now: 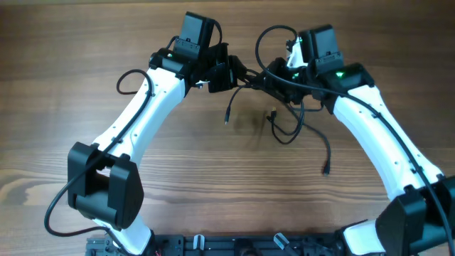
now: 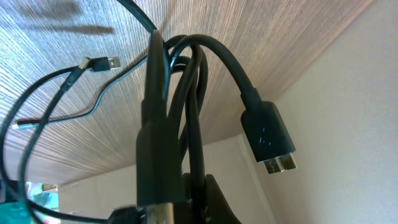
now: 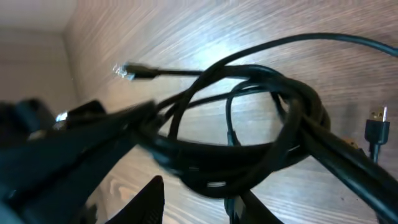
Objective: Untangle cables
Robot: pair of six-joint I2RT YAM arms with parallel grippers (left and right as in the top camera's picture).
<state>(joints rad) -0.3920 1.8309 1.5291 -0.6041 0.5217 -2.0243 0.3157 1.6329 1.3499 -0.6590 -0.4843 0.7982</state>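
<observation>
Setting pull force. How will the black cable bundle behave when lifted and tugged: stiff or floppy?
Probably floppy: loose ends trail slack from the cable bundle. Likely light, since it looks thin throughout. Its loops wrap each other, so a tug may tighten rather than free them.

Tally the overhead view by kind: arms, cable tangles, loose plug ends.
Arms: 2, left and right
Cable tangle: 1, strung between the arms
Loose plug ends: 4
Total: 7
</observation>
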